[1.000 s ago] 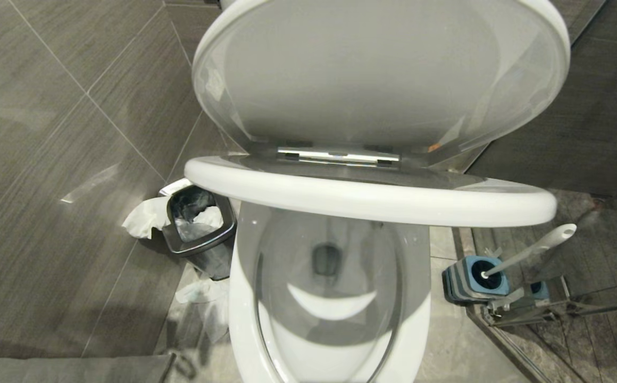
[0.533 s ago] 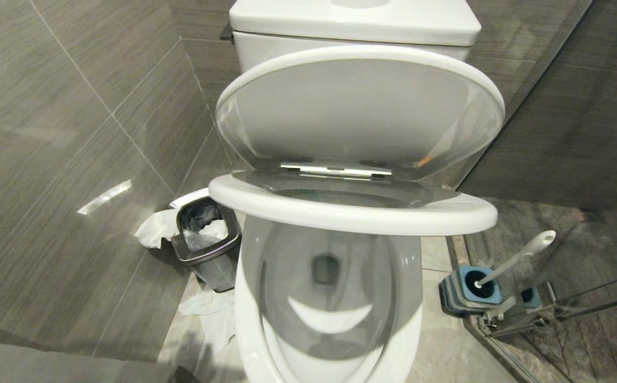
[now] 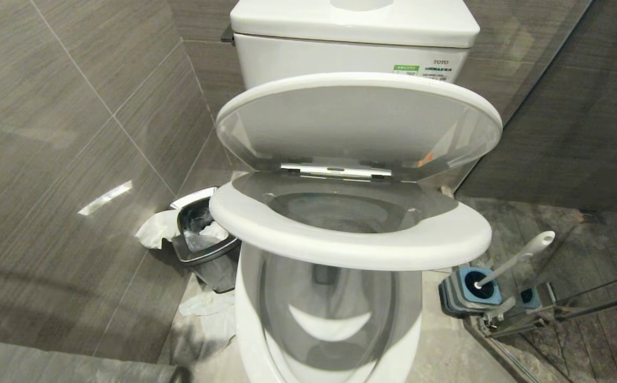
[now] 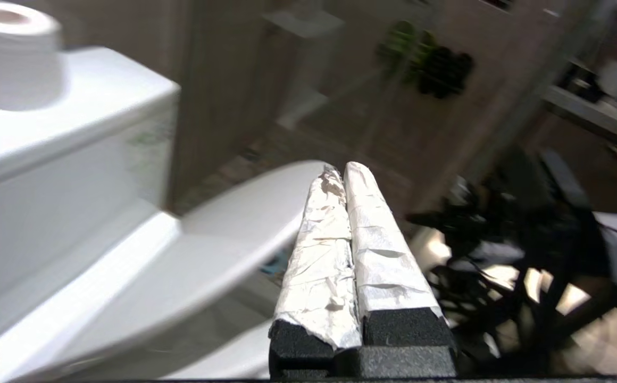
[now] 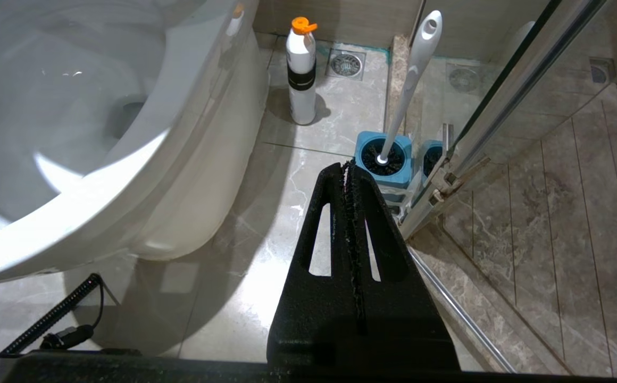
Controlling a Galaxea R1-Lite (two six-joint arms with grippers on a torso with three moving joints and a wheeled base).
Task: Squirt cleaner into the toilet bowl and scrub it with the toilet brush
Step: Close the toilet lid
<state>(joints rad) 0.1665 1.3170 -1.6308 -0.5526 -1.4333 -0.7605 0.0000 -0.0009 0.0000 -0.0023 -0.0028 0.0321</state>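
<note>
Glossy white ceramic toilet bowl (image 3: pixel 244 319) sits centre of the head view, oval basin, smooth glaze with a bright crescent glare on the front wall. White plastic seat (image 3: pixel 351 247) is part-raised and hangs over the basin; the lid (image 3: pixel 359 122) stands up behind it on a chrome hinge bar (image 3: pixel 335 171). Boxy white tank (image 3: pixel 351 40) carries a green-white sticker (image 3: pixel 406 69).

Toilet brush (image 3: pixel 518 255) (slim white plastic handle, rounded end with a hole) stands tilted in its small squarish blue-and-grey striped holder (image 3: pixel 465 292) on the floor to the robot's right of the bowl, just beside the glass shower door's metal hinge (image 5: pixel 447 181). No blue cleaner clearly visible in the basin. A white cylindrical bottle with an orange cap and black band (image 5: pixel 301 74) stands upright on the marble-look floor tiles near the bowl's base.

Left hand (image 4: pixel 343 173): clenched, empty, fingers wrapped in crinkled white tape, up beside the seat and tank; a white toilet roll (image 4: pixel 13 53) sits on the tank top.

Right hand (image 5: pixel 347 167): clenched, empty, matte black slotted fingers pressed together, low over the floor, pointing towards the brush holder.

Square steel waste bin (image 3: pixel 202 234) with crumpled white paper sits on the bowl's left against grey grained wall tiles.
</note>
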